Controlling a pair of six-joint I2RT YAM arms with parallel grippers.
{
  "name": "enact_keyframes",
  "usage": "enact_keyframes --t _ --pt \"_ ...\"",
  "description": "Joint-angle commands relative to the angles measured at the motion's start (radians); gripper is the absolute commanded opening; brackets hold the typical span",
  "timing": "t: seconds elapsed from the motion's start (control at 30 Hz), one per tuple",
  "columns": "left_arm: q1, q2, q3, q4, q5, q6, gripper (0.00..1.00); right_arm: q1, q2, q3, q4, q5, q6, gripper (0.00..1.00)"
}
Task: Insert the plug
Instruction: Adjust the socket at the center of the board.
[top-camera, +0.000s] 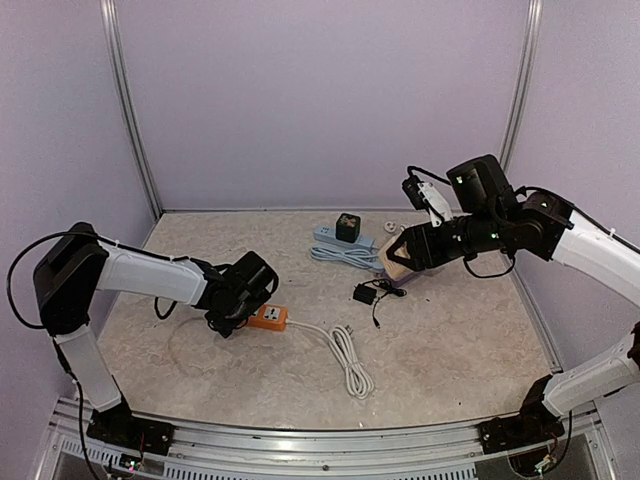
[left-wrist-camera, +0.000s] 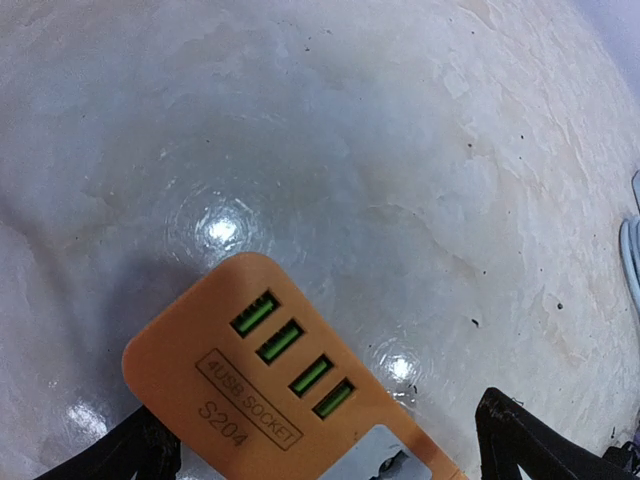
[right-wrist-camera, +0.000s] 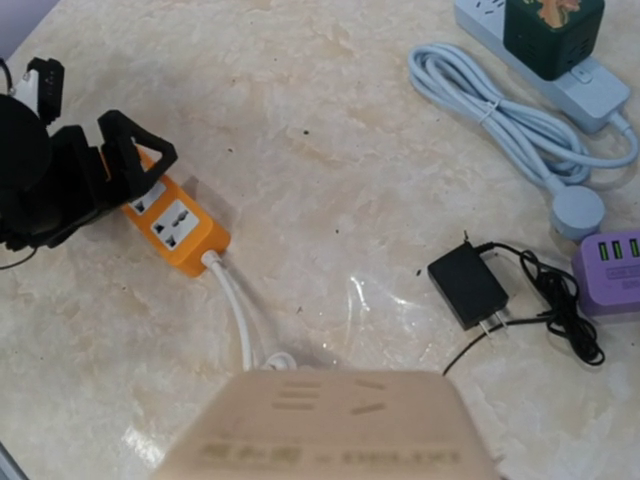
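The left gripper (left-wrist-camera: 322, 446) sits low over the left half of the marbled bench (top-camera: 455, 350). Its jaws are spread wide, released, and straddle one end of an orange power strip (top-camera: 268, 318) without clamping it. That strip lies flat and shows a row of four green USB ports on the end beneath the wrist camera. A white cord (top-camera: 350, 365) runs from its other end toward the near edge and is bundled into a loop.

Toward the far edge, around the middle, lies a pale blue power strip (top-camera: 325, 235) with a dark green cube (top-camera: 347, 227) sitting on it. Its coiled cable (top-camera: 345, 257) lies just beside it.

The black plug adapter (right-wrist-camera: 467, 287) lies loose on the bench near the centre, prongs bare, well apart from the orange strip. Its thin black lead is tangled to its right, next to a purple USB strip (right-wrist-camera: 610, 272).

The right gripper (top-camera: 400, 256) is clenched on a beige power strip (right-wrist-camera: 330, 430), held above the bench right of centre; the strip looks blurred in the wrist view.
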Motion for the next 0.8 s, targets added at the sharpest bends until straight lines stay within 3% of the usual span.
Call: enact_keyframes --t 0.0,0.37,0.77 --pt "-0.004 -0.029 -0.046 0.074 0.011 0.04 0.99 -0.01 -0.002 0.022 0.021 -0.011 -0.01 0.0" --pt "0.047 -0.212 -0.1 0.055 -0.096 0.122 0.99 -0.01 -0.02 -0.002 0.028 -0.011 -0.016 0.0" --pt "0.172 -0.103 -0.005 0.083 -0.098 0.17 0.99 -0.008 -0.019 -0.031 0.047 -0.03 -0.014 0.0"
